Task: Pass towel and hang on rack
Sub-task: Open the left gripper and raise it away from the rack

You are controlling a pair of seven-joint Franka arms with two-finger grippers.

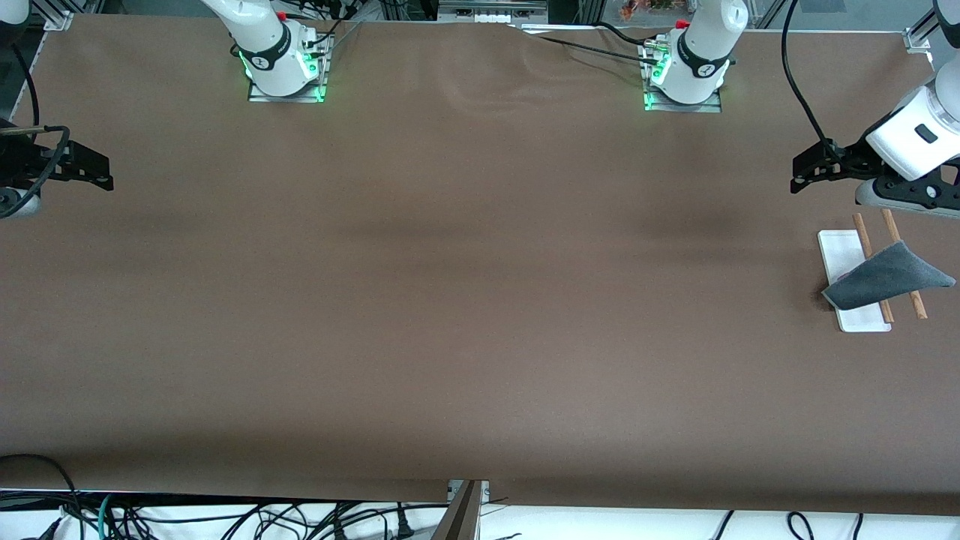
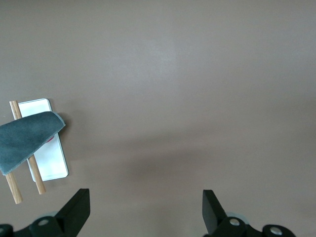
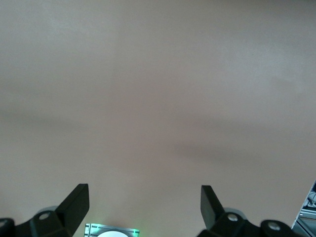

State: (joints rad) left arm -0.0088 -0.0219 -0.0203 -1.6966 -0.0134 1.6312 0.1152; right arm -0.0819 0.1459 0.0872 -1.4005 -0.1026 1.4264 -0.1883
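Towel (image 1: 885, 277) is draping grey-side-up over both rack (image 1: 841, 253) rods, just beside left end effector (image 1: 806, 171), which is hovering with fingers apart and empty. Right end effector (image 1: 97, 171) is waiting over its counter (image 1: 450, 300) end, fingers spread too. Cloth is looking soft, light and limp; pinching a hanging corner seems best

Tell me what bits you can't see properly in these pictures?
- The rack: in the front view the towel covers the middle of both rods.
- The towel's underside: only its grey face shows in the front view; the left wrist view shows just a hint of red.
- The left pincer and right pincer: each wrist view's edge cuts off all but the open fingertips.
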